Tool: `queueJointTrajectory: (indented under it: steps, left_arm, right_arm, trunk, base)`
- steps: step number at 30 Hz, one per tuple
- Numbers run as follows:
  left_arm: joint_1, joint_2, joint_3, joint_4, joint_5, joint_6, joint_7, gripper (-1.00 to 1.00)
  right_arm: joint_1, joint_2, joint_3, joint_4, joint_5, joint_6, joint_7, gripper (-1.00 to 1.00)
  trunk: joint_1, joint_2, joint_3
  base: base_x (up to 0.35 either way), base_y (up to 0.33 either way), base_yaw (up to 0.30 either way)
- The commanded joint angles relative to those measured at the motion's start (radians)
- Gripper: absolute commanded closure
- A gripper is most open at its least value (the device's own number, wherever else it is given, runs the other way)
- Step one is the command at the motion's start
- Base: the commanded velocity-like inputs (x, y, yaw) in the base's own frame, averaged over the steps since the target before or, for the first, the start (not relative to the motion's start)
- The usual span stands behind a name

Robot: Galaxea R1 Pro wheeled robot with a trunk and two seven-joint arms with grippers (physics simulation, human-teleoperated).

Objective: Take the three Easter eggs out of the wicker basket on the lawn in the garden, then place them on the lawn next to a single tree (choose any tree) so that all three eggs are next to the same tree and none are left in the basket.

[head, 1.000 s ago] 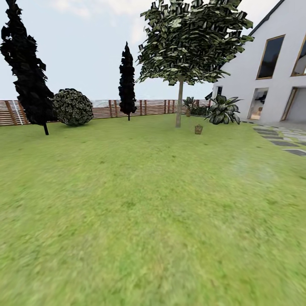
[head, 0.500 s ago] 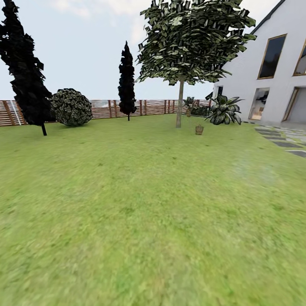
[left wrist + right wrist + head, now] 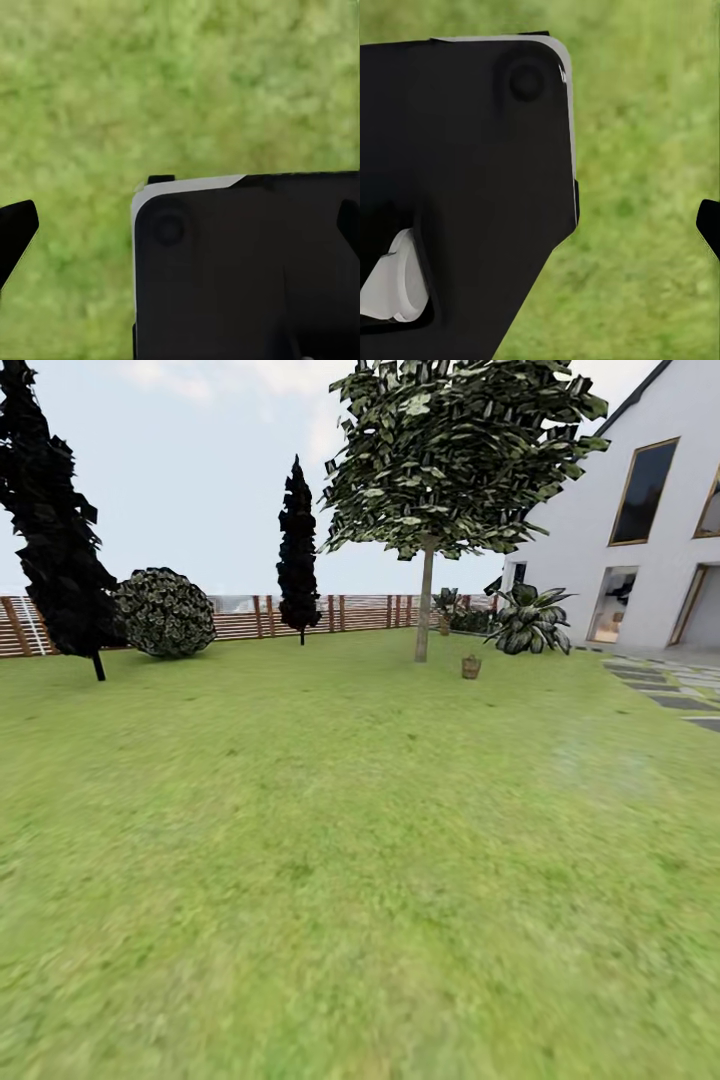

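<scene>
Where the lawn [image 3: 330, 840] runs far back toward the brown slatted fence [image 3: 350, 612], the wicker basket [image 3: 471, 667] stands small and tan-brown on the grass, just beside the pale trunk of the tree [image 3: 424, 605] with its blocky green canopy. Any eggs inside are too small to make out. Both wrist views look down on mottled grass past dark robot housing; neither claw's opening can be told.

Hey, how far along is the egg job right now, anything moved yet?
Nothing looks done yet. The wicker basket sits far off on the lawn, right of the tree trunk; the eggs are too small to make out. Both wrist views show grass beneath. Left: reach the basket, lift out three eggs, set them by one tree.
</scene>
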Motion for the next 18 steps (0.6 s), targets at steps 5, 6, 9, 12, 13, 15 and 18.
queueJointTrajectory:
  steps: [5,6,9,12,13,15,18]
  left_arm:
    - [-0.001,0.0,-0.002,0.001,-0.001,-0.004,0.0,-1.0]
    - [-0.001,0.0,-0.002,0.002,-0.001,-0.004,0.0,-1.0]
    - [0.0,0.0,-0.002,0.001,-0.001,-0.004,0.0,-1.0]
    - [0.0,0.0,-0.002,0.001,-0.001,-0.004,0.0,-1.0]
    - [0.0,0.0,-0.002,0.001,-0.001,-0.004,0.0,-1.0]
    - [0.0,0.0,-0.002,0.001,-0.001,-0.004,0.0,-1.0]
    - [0.0,0.0,-0.002,0.001,-0.001,-0.004,0.0,-1.0]
  right_arm:
    - [0.0,0.0,-0.008,0.001,0.001,-0.004,0.0,-1.0]
    - [0.0,0.0,-0.008,0.001,0.001,-0.004,0.0,-1.0]
    - [0.0,0.0,-0.008,0.001,0.001,-0.004,0.0,-1.0]
    - [0.0,0.0,-0.007,0.001,0.001,-0.004,0.0,-1.0]
    - [0.0,0.0,-0.007,0.001,0.001,-0.003,0.0,-1.0]
    - [0.0,0.0,-0.008,0.001,0.001,-0.003,0.0,-1.0]
    - [0.0,0.0,-0.008,0.001,0.001,-0.003,0.0,-1.0]
  trunk:
    - [0.001,0.0,0.0]
    - [0.001,0.0,0.0]
    - [0.001,0.0,0.0]
    - [0.001,0.0,0.0]
    - [0.001,0.0,0.0]
    - [0.001,0.0,0.0]
    - [0.001,0.0,0.0]
  base:
    - [0.329,0.0,0.0]
    - [0.329,0.0,0.0]
    - [0.329,0.0,0.0]
    - [0.329,0.0,0.0]
    - [0.329,0.0,0.0]
    - [0.329,0.0,0.0]
    - [0.329,0.0,0.0]
